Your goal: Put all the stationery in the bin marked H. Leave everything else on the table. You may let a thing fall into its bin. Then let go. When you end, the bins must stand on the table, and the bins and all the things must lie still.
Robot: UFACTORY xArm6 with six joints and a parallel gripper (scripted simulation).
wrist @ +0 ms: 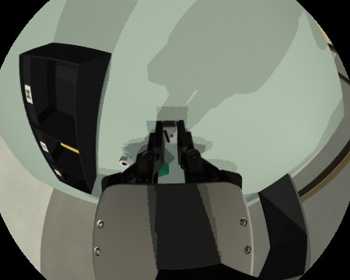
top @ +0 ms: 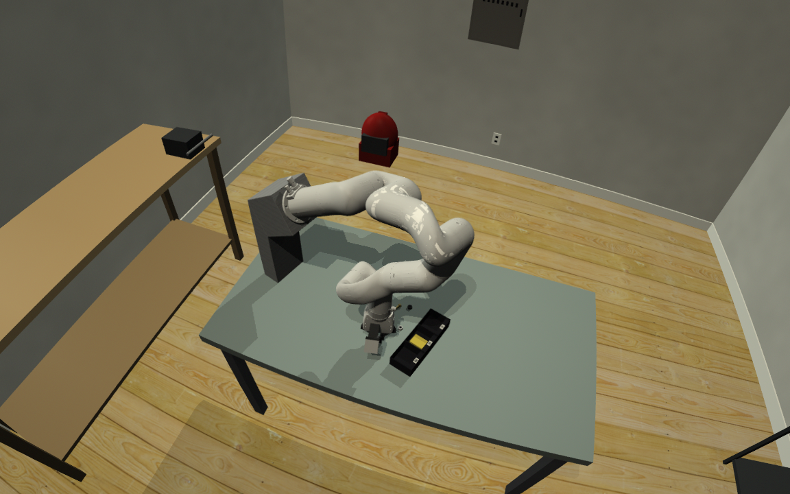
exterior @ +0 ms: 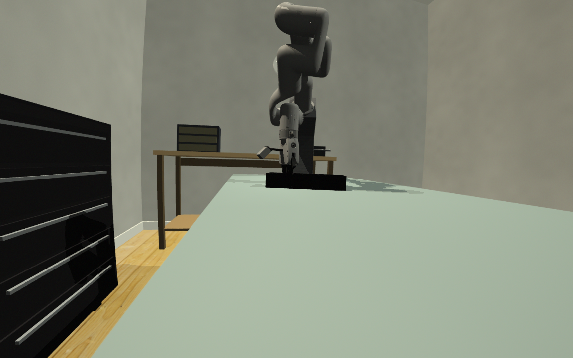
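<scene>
My gripper [wrist: 170, 130] [exterior: 287, 168] is down at the table top, just left of a row of black bins [top: 420, 341] [exterior: 306, 181] [wrist: 61, 109]. It is shut on a small light grey thing [wrist: 168, 139], which sits upright between the fingertips. A flat yellow thing [top: 418, 340] [wrist: 69, 148] lies in the middle bin. The small white labels on the bins are too small to read. In the top view the wrist hides the fingers.
A tiny white thing [wrist: 124, 161] lies on the table between my gripper and the bins. A small dark ball [top: 409, 306] lies near the far end of the bins. The arm's grey base block [top: 275, 227] stands at the table's far left corner.
</scene>
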